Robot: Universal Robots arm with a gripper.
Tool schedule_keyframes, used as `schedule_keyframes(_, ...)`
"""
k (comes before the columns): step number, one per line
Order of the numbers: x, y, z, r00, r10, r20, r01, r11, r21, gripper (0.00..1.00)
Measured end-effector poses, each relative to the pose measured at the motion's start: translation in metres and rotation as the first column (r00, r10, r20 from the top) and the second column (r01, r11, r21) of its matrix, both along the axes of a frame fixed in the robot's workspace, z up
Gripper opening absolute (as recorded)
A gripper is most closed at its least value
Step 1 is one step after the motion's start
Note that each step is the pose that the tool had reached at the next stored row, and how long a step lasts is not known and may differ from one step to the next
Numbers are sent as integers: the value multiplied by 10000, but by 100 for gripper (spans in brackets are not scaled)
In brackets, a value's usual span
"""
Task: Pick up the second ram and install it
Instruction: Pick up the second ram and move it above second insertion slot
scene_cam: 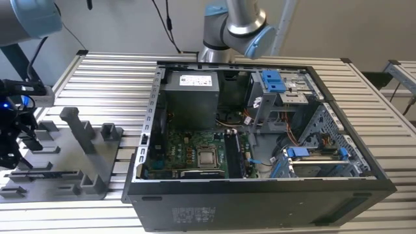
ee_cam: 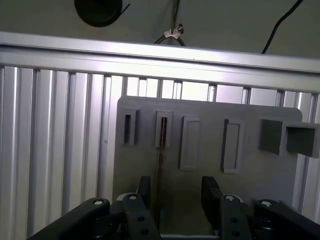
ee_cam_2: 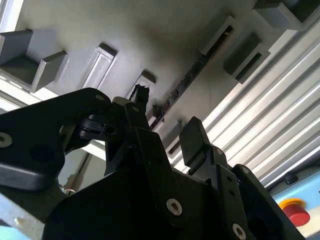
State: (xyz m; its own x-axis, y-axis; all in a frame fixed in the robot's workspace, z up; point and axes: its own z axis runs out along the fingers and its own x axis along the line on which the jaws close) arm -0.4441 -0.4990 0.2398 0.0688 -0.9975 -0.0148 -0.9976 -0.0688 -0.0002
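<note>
The second ram (ee_cam: 161, 155) is a thin dark stick standing on edge in a slot of the grey tray (ee_cam: 250, 175). In the second wrist view the ram (ee_cam_2: 187, 77) runs as a dark strip along the tray (ee_cam_2: 150, 30). My gripper (ee_cam: 177, 192) is open just above the tray, and the near end of the stick lies between its two black fingers, closer to one finger (ee_cam: 144, 187). The jaws are not touching it. In the exterior view my gripper (scene_cam: 14, 131) hangs over the tray (scene_cam: 65, 161) at the exterior view's left.
An open computer case (scene_cam: 260, 195) lies on the slatted metal table (scene_cam: 104, 78), with the motherboard's CPU socket (scene_cam: 208, 157) and memory slots (scene_cam: 235, 156) exposed. Upright grey posts (scene_cam: 78, 126) rise from the tray. A second arm (scene_cam: 234, 24) stands behind the case.
</note>
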Motion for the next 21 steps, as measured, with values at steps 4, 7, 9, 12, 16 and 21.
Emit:
schedule_keyframes(4, 0, -1, -69, 10000, 0, 0, 0, 10000, -5, 54)
schedule_keyframes(7, -1, -5, -119, 10000, -1, 2, 1, 10000, -7, 54)
schedule_keyframes(9, -4, -12, -145, 10000, -1, 0, 1, 10000, -8, 54)
schedule_keyframes(12, -5, -22, -187, 10000, 0, 1, 0, 10000, -7, 54)
schedule_keyframes(16, -8, -31, -246, 10000, -1, 1, 1, 10000, -8, 54)
schedule_keyframes(21, -10, -42, -314, 10000, 0, -1, 0, 10000, -9, 54)
